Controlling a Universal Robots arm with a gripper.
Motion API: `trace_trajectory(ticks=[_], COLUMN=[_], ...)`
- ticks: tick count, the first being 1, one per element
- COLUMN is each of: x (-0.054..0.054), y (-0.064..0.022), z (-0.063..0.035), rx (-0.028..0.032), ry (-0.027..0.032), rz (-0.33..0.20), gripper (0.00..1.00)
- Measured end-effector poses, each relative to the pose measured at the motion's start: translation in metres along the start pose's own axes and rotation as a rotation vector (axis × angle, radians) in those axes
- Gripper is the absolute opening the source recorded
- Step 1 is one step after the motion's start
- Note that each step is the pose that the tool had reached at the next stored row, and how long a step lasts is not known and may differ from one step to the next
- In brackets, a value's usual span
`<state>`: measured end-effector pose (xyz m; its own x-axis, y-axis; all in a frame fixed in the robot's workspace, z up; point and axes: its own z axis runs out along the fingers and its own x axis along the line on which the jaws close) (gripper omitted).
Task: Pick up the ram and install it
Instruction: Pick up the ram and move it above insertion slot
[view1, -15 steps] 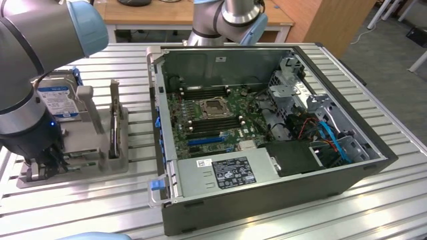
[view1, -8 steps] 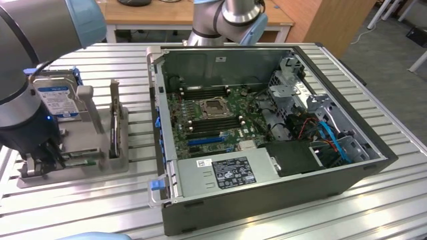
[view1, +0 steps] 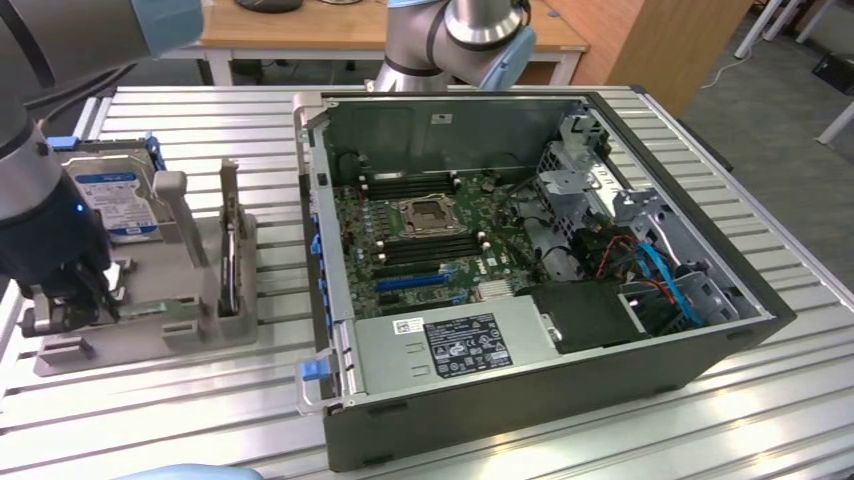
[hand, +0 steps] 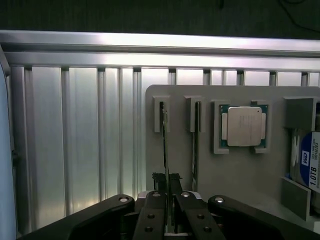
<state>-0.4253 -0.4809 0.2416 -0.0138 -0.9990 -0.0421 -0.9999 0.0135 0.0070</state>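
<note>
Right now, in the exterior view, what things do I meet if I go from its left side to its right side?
Hard drive → processor socket → metal drive cage → blue cables.

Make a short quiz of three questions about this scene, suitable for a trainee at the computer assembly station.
1. True or false: the square silver CPU chip lies in a pocket of the flat grey holder.
2. Choose one: the black gripper is shut on A) the CPU chip, B) the long thin ram stick standing on edge in a holder slot, C) nothing.
3. Fill in: in the exterior view, the open black computer case stands on the holder's ____ side.
Key: 1 true; 2 B; 3 the exterior view's right.
</note>
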Motion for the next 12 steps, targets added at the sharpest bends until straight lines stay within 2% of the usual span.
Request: trace_trajectory(ticks=[12], x=[-0.001], y=[0.0002], z=[-0.0282], rx=[0.0], ry=[-0.0002], rz=[0.0], gripper=[0.14])
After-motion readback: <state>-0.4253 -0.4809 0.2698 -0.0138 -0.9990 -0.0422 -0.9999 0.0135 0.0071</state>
